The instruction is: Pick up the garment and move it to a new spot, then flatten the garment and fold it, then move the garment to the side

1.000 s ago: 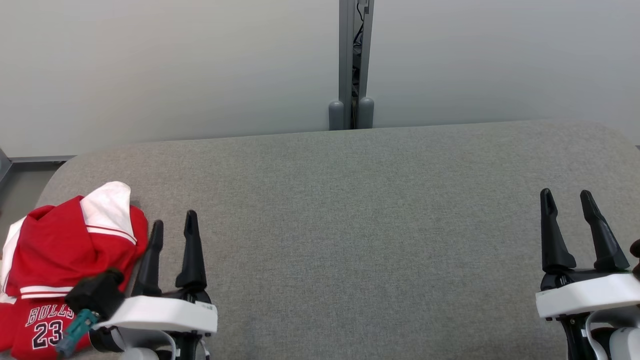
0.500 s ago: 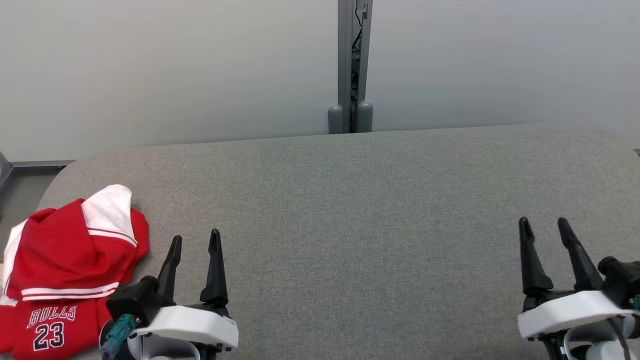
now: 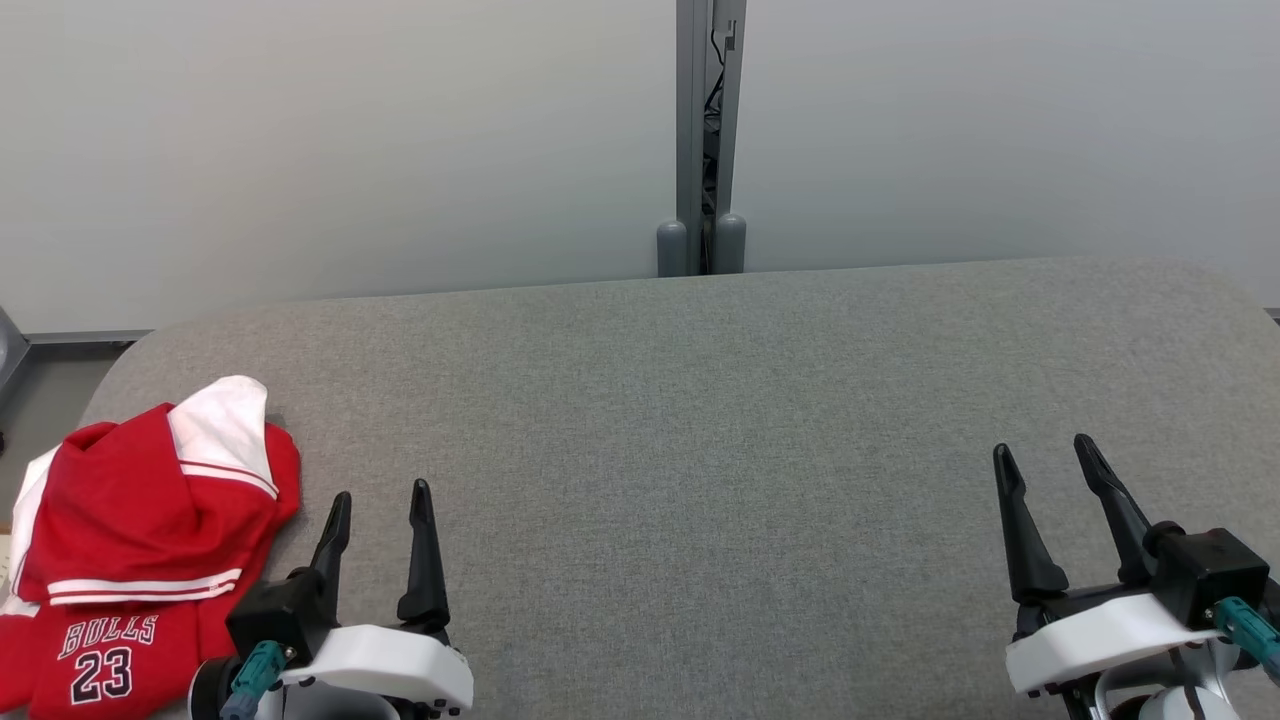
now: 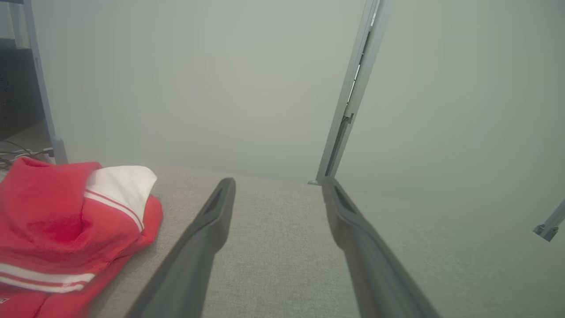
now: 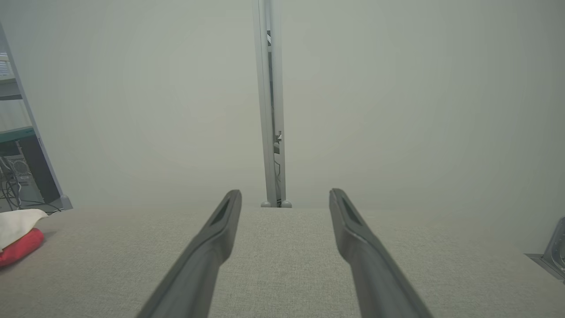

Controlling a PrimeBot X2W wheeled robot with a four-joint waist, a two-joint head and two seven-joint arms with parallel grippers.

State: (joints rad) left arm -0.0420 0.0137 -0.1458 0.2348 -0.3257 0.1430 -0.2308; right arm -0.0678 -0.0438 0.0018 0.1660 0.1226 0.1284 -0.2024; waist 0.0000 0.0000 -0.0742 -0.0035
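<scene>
Left end effector is wide open: the two dark fingers sit well apart with nothing between them, pointing away from the robot toward the wall. It's over bare bench, just to the right of the garment but not touching it. The right end effector is the same deal, spread open and empty, way over at the other end of the bench, well apart from the cloth.

The garment is a red jersey with white trim, bundled up at the bench's left end near the front edge. Its long axis runs front to back in the head view. The "BULLS 23" print is at the near end and reads upright from the robot's side, and a white panel sticks out at the far right corner. In the right wrist view only a small red and white bit of it shows at the left edge. A grey post splits the wall behind the bench.
</scene>
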